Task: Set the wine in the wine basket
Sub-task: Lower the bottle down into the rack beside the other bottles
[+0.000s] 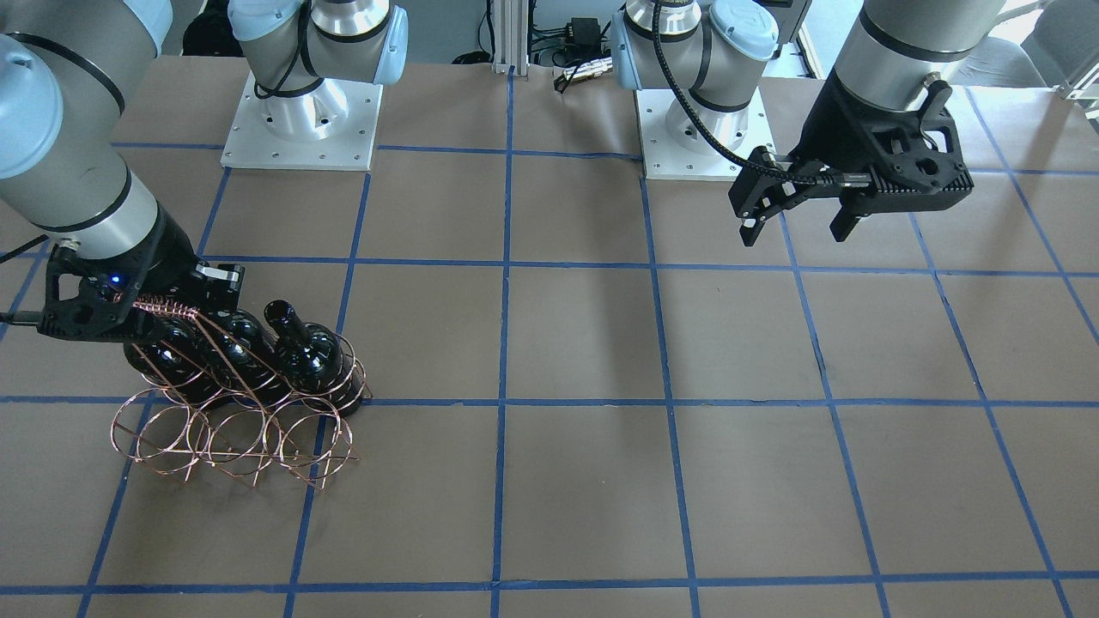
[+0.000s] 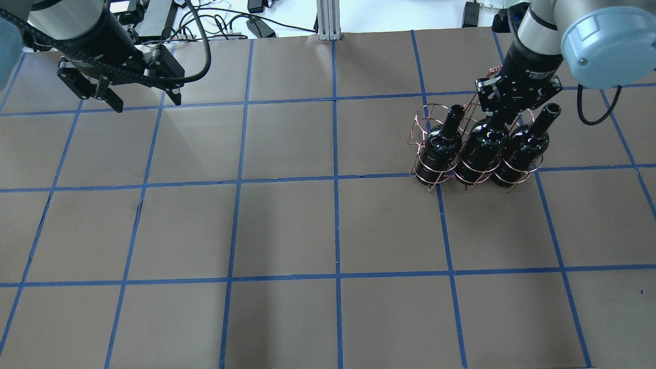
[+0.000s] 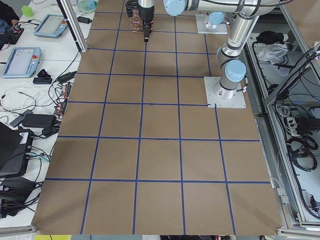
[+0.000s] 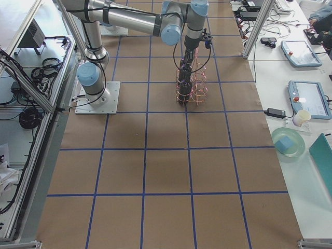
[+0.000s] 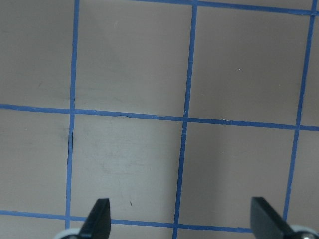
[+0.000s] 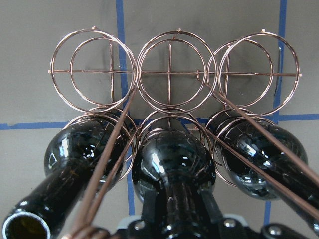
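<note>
You'll find the wine basket (image 6: pixel 169 72) standing on the desk (image 2: pixel 287 225) with three dark bottles filling the row of rings on the robot's side. The three rings of the other row have nothing in them. Your right gripper (image 2: pixel 499 117) is down over the middle of the basket. Its jaws are drawn in around the slim neck of the centre bottle, the wine (image 2: pixel 483 141). In the right wrist view the fingers (image 6: pixel 149 201) sit against either side of that neck, so it looks clamped, though the contact itself is dark and hard to make out. The wine stands in the middle ring of the filled row, with its base down inside the wire. A neighbouring bottle (image 2: pixel 443 143) sits in the ring on one side and another bottle (image 2: pixel 523 146) in the ring on the other, both just beside it. The basket's coiled handle (image 1: pixel 167 305) lies right against the right gripper's body, and its long wire struts slant down past the bottle shoulders. Your left gripper (image 2: pixel 147 101) is well apart from the basket, on the far side of the desk from it. It hangs above bare brown surface with its jaws spread wide, holding and touching nothing.
</note>
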### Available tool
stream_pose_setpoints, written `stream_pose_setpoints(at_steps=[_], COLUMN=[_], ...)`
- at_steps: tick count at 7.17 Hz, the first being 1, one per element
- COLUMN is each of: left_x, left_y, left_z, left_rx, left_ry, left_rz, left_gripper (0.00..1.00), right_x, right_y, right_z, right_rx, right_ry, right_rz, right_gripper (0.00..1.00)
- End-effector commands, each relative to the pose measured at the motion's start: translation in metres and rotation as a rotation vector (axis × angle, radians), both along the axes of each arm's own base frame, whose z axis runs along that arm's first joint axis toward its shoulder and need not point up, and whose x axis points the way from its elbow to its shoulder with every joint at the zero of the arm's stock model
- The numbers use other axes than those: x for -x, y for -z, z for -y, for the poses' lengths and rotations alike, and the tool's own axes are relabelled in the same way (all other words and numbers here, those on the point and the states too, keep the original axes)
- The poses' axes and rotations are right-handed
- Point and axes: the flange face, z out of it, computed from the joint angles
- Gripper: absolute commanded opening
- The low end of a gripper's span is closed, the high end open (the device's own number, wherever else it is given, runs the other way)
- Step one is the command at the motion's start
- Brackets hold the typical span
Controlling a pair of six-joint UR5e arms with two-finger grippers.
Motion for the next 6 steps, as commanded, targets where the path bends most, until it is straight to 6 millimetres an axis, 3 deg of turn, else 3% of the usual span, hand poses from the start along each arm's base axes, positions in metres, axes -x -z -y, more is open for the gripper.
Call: stream_pose_setpoints(at_steps=[1,2,3,4,6], left_x=[-0.001,-0.001,-0.001,-0.001,-0.002], left_y=[0.001,0.002,0.004,0.007,0.01], left_z=[0.001,0.001,0.001,0.002,0.003], left_rx=[-0.003,-0.004,-0.007,-0.015,-0.018], left_ry=[-0.003,-0.003,-0.003,-0.001,-0.003], left_rz=[0.001,0.001,0.001,0.0,0.0], left_gripper=[1.0,1.0,1.0,1.0,1.0], right_x=[0.0,-0.001,0.0,0.0,0.001], right_y=[0.005,0.005,0.003,0.0,-0.026], right_z=[-0.001,-0.001,0.001,0.003,0.002], right_rx=[-0.004,0.0,0.021,0.036,0.078], right_ry=[-0.002,0.0,0.006,0.008,0.006], right_rz=[0.001,0.002,-0.003,-0.008,-0.017], right_gripper=[0.16,0.61,0.89,0.99,1.0])
